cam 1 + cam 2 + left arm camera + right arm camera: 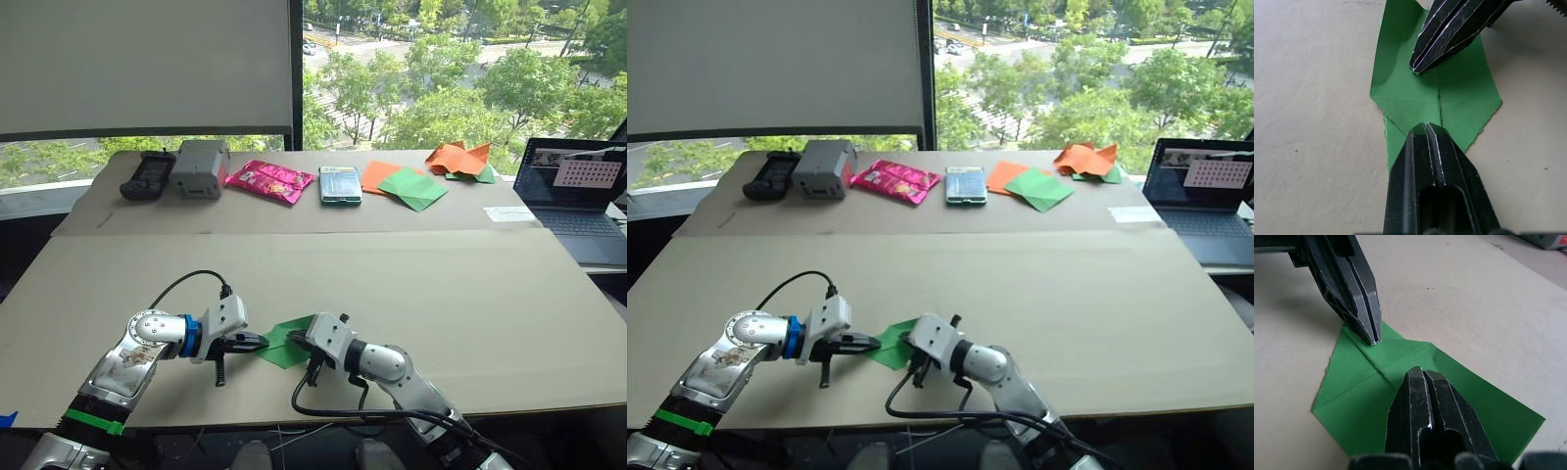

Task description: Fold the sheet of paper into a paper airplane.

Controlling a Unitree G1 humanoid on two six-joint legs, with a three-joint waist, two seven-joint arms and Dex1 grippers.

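Sheet of paper (284,345) creased; lying flat

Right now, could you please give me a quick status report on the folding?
Both end effectors shut, tips pressing the sheet of paper: left, right. Sheet flat on the cardboard table, creased, partly folded, no airplane yet. Nothing in the way.

Head pair high, wrist pair close.
Both eye views look forward and down over the bench (411,284); each wrist view looks along its fingers, near the green paper (1459,93), facing the other.
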